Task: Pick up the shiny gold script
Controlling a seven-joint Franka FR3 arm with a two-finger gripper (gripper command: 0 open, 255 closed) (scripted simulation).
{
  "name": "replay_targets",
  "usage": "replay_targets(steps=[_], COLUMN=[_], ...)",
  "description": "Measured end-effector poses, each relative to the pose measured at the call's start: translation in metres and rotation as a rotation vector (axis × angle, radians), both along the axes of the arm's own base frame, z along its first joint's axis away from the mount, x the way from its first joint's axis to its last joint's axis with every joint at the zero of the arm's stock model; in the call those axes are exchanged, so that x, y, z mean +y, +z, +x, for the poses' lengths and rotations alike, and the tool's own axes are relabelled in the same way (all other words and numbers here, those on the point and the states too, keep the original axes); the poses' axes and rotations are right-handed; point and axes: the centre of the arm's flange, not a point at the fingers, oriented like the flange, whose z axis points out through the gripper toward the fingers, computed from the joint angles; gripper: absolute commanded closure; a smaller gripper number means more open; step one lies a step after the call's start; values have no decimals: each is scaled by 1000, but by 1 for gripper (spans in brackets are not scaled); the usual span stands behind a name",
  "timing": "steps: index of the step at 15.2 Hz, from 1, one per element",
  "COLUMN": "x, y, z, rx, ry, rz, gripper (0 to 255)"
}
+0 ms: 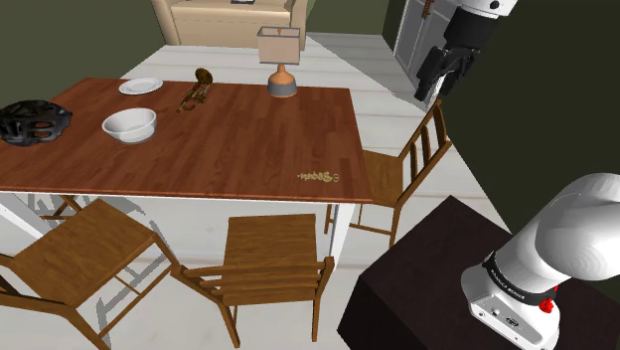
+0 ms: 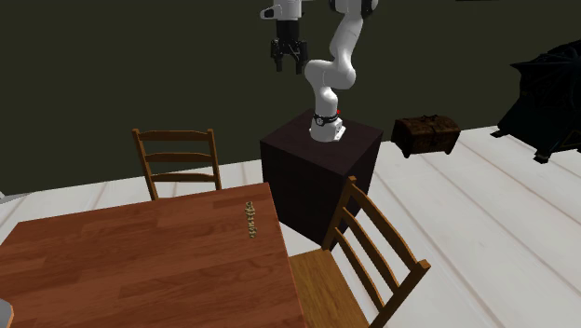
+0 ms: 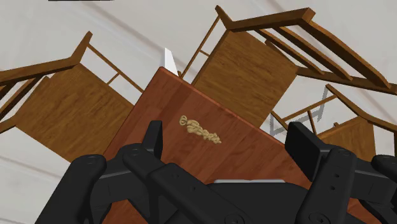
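We cannot read the gold script [image 3: 200, 130]: its cursive letters are too ornate to make out. It is a thin, shiny gold word lying flat near a corner of the reddish wooden table [image 1: 199, 149]. Our hand [image 2: 287, 63] hangs high, well apart from it, fingers spread, holding nothing.

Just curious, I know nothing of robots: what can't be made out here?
- What the gold script spells: too ornate, even in the wrist view.
- Dark object on the table: partly cut by the shoulder view's left edge.
- The table beneath the open jaws: hidden by them, wrist view.
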Motion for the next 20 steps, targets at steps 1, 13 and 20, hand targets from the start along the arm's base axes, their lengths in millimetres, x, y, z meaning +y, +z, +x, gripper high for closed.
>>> replay_targets(steps=[1,13,20], x=[0,-13,-14], y=[0,-120,-194], z=[0,93,144], rx=[0,30,48], ry=[0,28,45], rz=[0,45,74], gripper=[0,0,0])
